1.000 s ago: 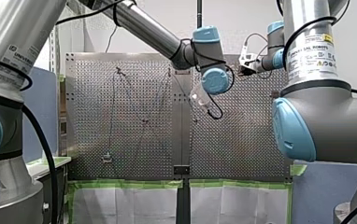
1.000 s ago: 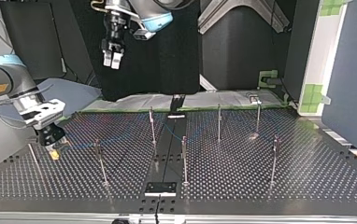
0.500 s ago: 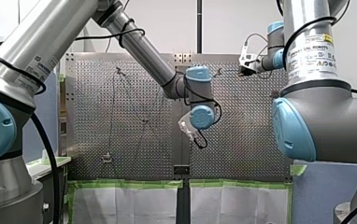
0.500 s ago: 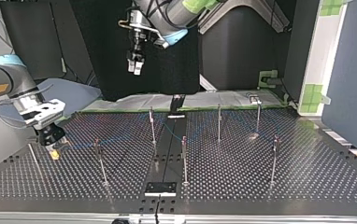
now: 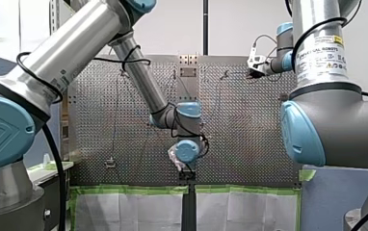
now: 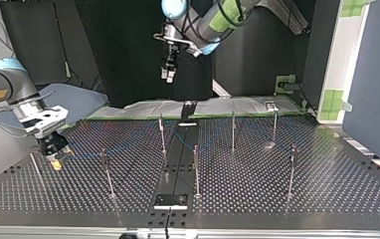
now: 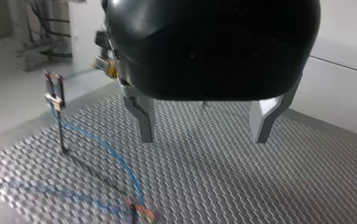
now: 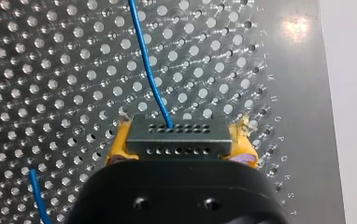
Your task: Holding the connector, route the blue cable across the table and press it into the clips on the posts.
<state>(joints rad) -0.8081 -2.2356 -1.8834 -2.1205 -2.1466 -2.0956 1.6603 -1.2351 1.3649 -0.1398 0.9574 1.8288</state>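
While my right gripper (image 6: 54,155) pinched the connector (image 8: 176,137) at the top view's lower left and my left gripper (image 7: 203,136) hung spread, the blue cable (image 8: 146,60) leading from it looked light and limp, best steered by the connector

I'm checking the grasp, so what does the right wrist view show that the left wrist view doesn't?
Only the right wrist view shows the connector clamped between my right claw's yellow pads, the blue cable entering it. Only the left wrist view shows my left claw open and empty, and a post with a clip. Both show the blue cable and the perforated table.
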